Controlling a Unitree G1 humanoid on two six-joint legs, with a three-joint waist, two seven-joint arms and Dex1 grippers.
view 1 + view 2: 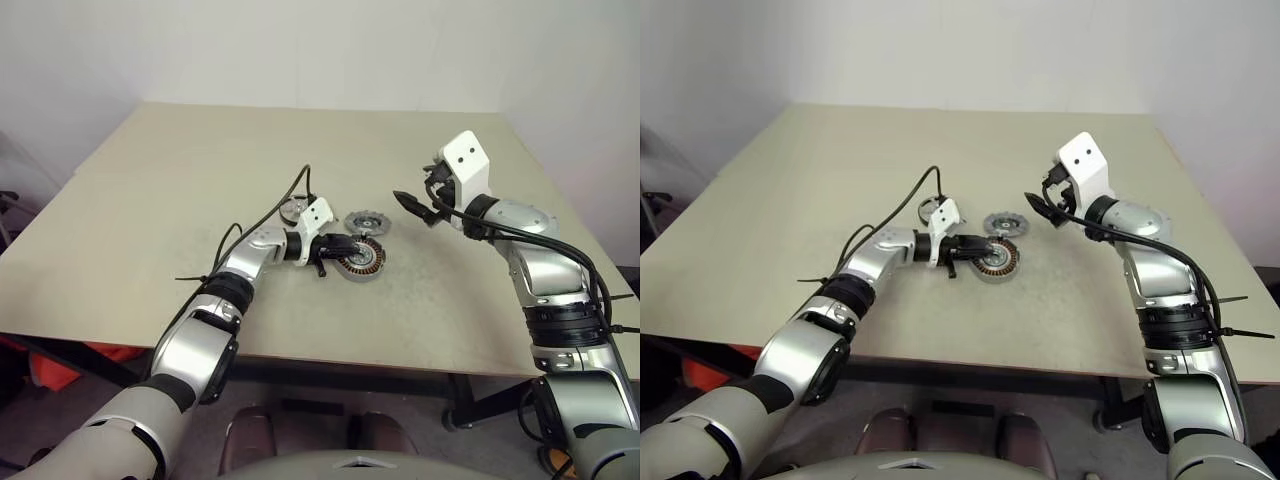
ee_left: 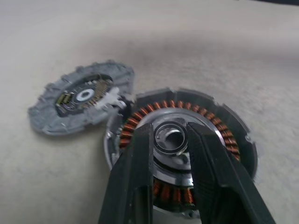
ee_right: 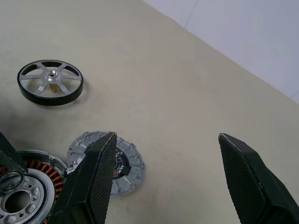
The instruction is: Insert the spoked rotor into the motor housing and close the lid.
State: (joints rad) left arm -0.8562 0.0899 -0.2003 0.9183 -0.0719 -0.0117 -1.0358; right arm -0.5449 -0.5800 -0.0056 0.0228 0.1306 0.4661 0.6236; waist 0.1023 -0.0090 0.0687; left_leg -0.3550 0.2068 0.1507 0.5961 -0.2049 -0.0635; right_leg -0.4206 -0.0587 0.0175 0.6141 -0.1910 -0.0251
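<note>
We see a shallow grey metal motor housing [image 3: 28,191] ringed with copper coils (lying open), touching it a dull grey notched lid [image 3: 124,163] lying flat, further off our black-rimmed silver spoked rotor [image 3: 50,82].

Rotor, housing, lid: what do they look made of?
Spoked rotor: bright, satin silver metal spokes and hub, likely aluminium, inside a smooth black rim, rubber or coated metal, hard to tell.
Motor housing: grey metal cup, polished steel-like centre ring, copper-coloured wire coils around it.
Lid: dull matte grey, cast-looking metal with a notched edge; could be moulded plastic.
</note>
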